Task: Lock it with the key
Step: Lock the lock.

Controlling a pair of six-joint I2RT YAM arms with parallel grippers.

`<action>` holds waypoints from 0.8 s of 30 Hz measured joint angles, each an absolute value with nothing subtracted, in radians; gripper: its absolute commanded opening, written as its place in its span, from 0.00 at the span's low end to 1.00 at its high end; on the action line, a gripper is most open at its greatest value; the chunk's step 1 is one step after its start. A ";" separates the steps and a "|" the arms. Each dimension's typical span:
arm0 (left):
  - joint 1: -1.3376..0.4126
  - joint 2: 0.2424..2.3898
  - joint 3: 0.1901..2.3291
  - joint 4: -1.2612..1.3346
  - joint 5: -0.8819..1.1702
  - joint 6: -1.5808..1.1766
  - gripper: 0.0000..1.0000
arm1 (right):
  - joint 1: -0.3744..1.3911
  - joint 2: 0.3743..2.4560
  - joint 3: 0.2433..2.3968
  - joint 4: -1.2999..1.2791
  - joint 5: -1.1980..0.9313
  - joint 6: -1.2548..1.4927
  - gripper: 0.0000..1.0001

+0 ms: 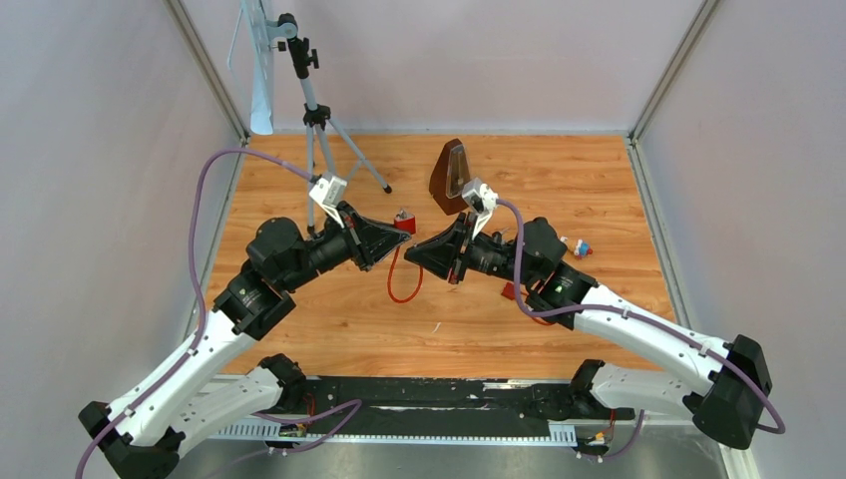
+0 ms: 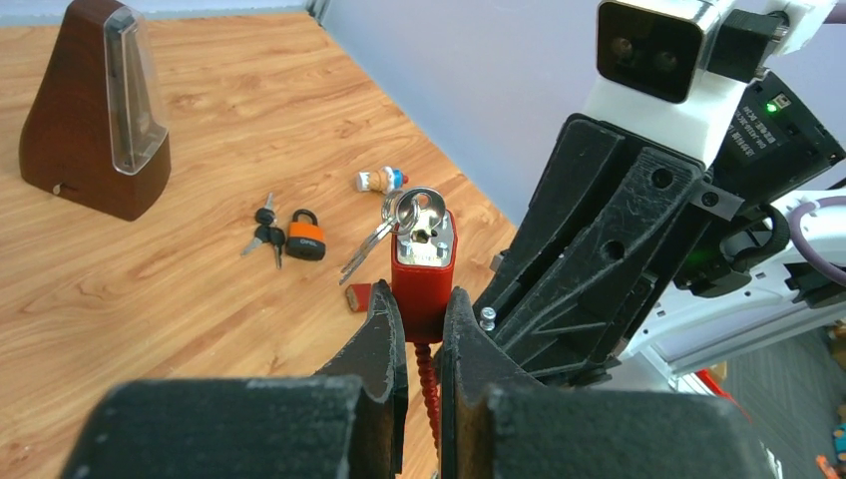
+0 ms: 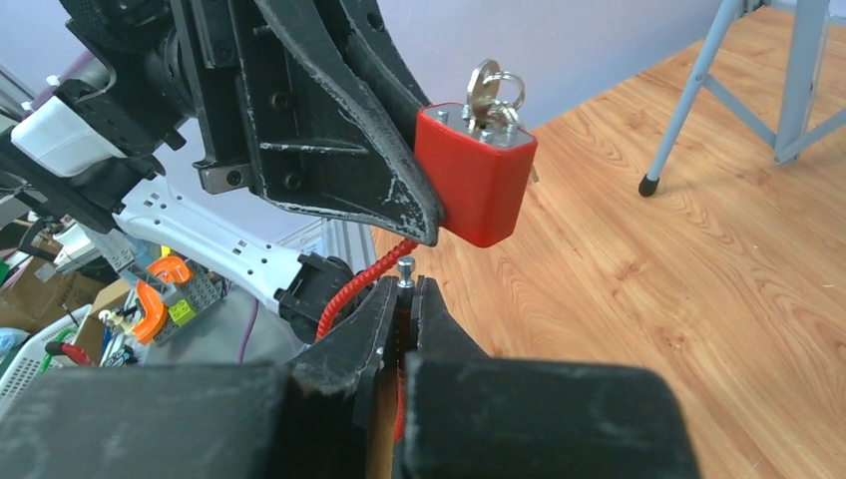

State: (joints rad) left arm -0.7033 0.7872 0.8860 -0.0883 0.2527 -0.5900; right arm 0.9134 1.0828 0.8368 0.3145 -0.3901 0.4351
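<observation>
Up over the middle of the wooden table (image 1: 329,329), the two arms meet pretty much nose to nose. The left gripper (image 2: 424,302) is squeezed tight on the body of the red padlock (image 2: 424,261), holding it up off the wood with the keyhole end facing toward its wrist cam. The key (image 2: 417,212) is sitting in that keyhole, with a ring and a few more keys dangling off it.

The right gripper (image 3: 406,291) has its fingers pressed together on the metal pin (image 3: 405,267) at the end of the red coiled cable (image 3: 354,287). In the right wrist view the pin sits at roughly 7 o'clock from the lock, close by but not touching it. From the top cam the cable droops in a loop toward 6 o'clock under the two grippers.

Other stuff around: a brown metronome (image 1: 451,177) stands upright at about 1 o'clock from the padlock in the top view, and a tripod (image 1: 314,110) stands off at 10 o'clock toward the far left corner. In the left wrist view a small orange padlock (image 2: 305,235) with its own keys lies flat on the wood at 9 o'clock from the red one. A little toy figure (image 2: 382,181) lies at 11 o'clock. A small red bit (image 2: 357,296) lies at 8 o'clock, too small to tell what it is.
</observation>
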 measured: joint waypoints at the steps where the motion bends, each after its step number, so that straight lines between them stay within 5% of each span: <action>1: -0.703 0.786 0.886 -0.088 0.254 -0.592 0.00 | 0.913 1.082 0.837 0.315 -0.383 0.435 0.00; 24: -0.701 0.817 0.958 -0.139 0.363 -0.676 0.00 | 0.920 1.089 0.844 0.320 -0.343 0.424 0.00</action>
State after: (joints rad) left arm -0.7013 0.8173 0.9577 -0.1394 0.3630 -0.6758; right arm 0.9199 1.0885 0.8444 0.3202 -0.3428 0.4236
